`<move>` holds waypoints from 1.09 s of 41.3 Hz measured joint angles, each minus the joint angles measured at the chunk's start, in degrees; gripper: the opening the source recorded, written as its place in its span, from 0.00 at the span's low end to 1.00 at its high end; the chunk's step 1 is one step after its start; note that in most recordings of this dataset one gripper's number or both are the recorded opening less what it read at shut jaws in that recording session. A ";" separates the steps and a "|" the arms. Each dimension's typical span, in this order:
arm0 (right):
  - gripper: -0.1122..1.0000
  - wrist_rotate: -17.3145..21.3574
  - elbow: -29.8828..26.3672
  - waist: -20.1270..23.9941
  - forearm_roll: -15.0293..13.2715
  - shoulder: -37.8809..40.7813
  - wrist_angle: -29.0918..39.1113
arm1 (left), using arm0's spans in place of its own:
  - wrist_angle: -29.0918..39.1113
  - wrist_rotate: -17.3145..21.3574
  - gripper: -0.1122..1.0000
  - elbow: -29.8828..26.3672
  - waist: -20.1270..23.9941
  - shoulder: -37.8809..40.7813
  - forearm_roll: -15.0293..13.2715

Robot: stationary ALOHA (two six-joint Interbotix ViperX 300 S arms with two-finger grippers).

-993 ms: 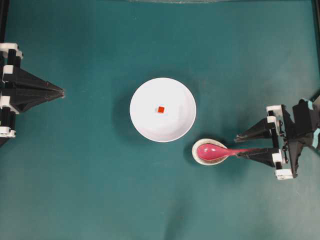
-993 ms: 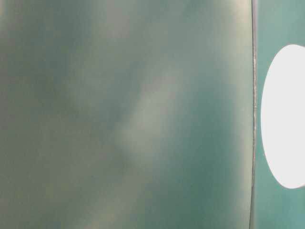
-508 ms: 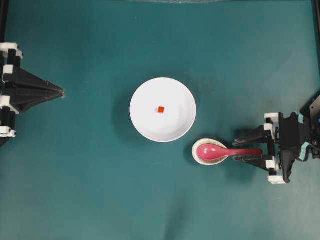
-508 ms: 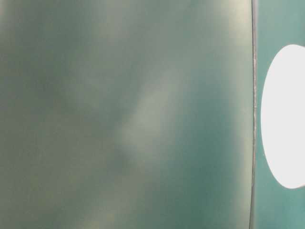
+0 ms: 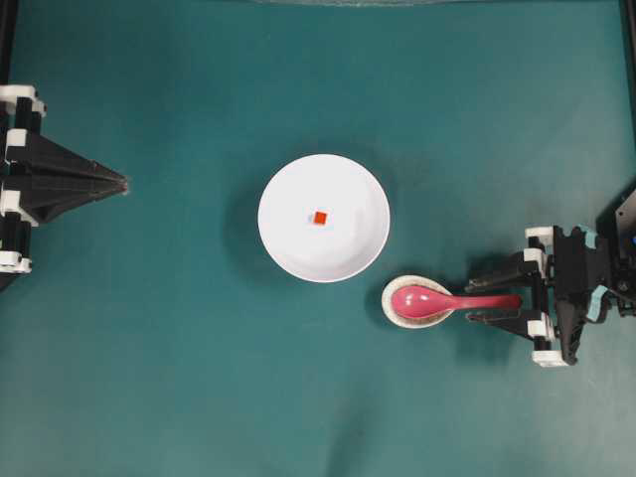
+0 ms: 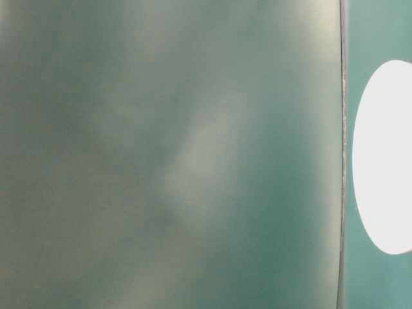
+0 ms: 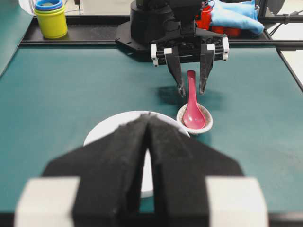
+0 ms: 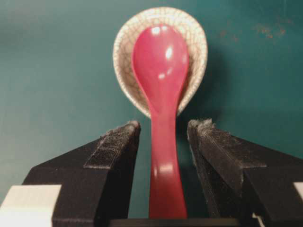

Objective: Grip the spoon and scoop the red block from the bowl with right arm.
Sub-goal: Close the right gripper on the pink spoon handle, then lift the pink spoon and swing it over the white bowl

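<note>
We judge the grasp step: right gripper (image 8: 163, 137) unclenched astride the spoon (image 8: 162, 85) handle, seemingly untouched; clench next.

Seen from overhead, the bowl (image 5: 324, 218) is sitting mid-tabletop (image 5: 199, 378) with the red block (image 5: 320, 218) lying inside, while the spoon (image 5: 452, 300) is resting in the spoon rest (image 5: 397, 316) just beside it, lower right, its handle lying between the right hand's (image 5: 489, 301) fingers.
</note>
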 measured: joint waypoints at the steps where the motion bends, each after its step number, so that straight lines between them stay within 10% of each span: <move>1: 0.57 0.09 0.09 -0.09 0.09 0.00 0.18 | 0.00 0.09 0.10 -0.09 -0.09 0.00 0.00; 45: 0.44 1.41 -0.26 0.00 0.00 0.00 0.44 | 0.00 0.00 0.10 0.00 -0.09 0.00 0.00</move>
